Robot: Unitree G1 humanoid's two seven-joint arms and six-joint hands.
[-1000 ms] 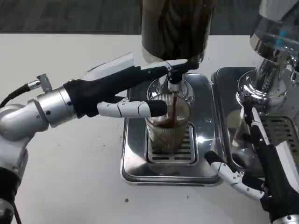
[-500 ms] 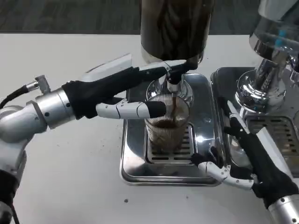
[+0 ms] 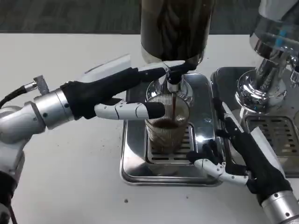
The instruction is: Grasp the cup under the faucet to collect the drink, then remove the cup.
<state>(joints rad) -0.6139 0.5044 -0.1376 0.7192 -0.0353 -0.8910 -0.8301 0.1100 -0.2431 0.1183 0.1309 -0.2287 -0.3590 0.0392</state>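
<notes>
A clear ribbed cup (image 3: 167,129) stands on the grate of the steel drip tray (image 3: 133,161), right under the faucet (image 3: 173,80). A dark stream runs from the faucet into the cup, which is partly filled. My left hand (image 3: 119,91) reaches in from the left. Its upper fingers (image 3: 152,72) rest on the faucet lever and its thumb (image 3: 140,110) lies against the cup's rim. My right hand (image 3: 240,151) hovers over the tray's right edge, fingers apart and empty, a short way right of the cup.
The dark drink dispenser (image 3: 175,28) towers over the tray. A second chrome dispenser (image 3: 271,60) with its own tray (image 3: 280,133) stands close behind my right hand. Bare white table (image 3: 70,177) lies to the left and front.
My right hand has moved left, from the front right corner to the tray's right edge nearer the cup. The drink level has risen. The left hand has stayed on the lever.
</notes>
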